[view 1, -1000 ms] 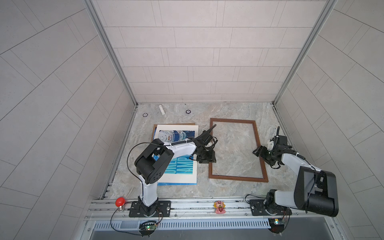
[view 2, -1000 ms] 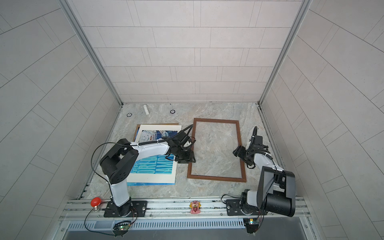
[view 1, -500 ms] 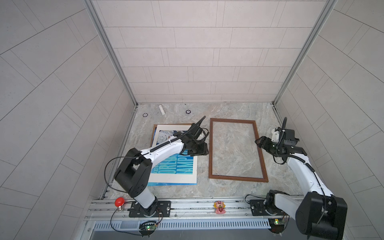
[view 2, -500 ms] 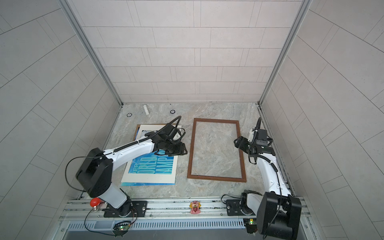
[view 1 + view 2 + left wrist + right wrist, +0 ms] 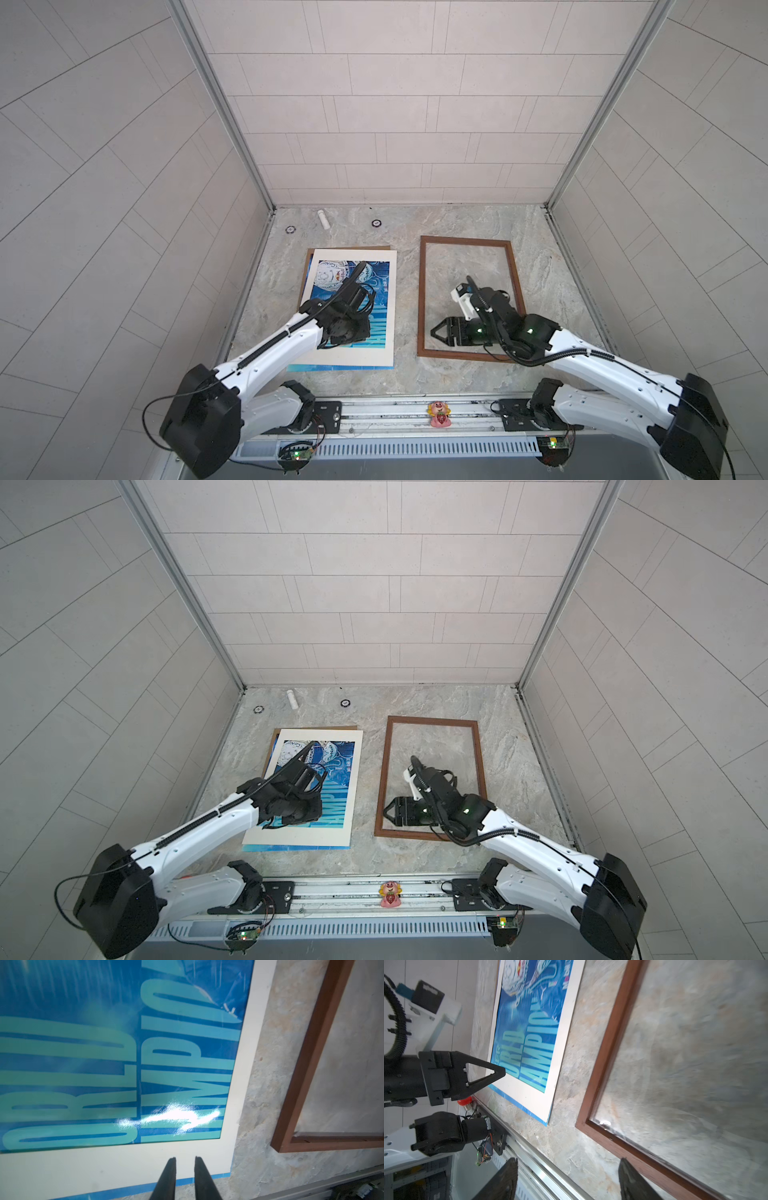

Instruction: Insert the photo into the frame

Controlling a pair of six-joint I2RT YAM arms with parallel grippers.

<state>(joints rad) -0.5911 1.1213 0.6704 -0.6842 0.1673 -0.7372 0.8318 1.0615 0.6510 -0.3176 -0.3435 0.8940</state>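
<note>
While the photo (image 5: 384, 291) lies face-up on the bench (image 5: 407, 374) left of the frame (image 5: 422, 291), I see left tool (image 5: 185, 1159) narrowly parted, empty, above its border; right tool (image 5: 568, 1159) spread wide, empty, over frame corner.

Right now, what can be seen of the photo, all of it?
The photo is a large rectangular print: glossy blue, teal block lettering, a white helmet at its far end, a wide cream border. It lies flat, face up, left of the frame and apart from it, on a brown board whose edges show at its far and left sides. A thin blue strip shows along its near edge. The left gripper, jaws nearly closed, is over its near border; contact cannot be told.
</note>
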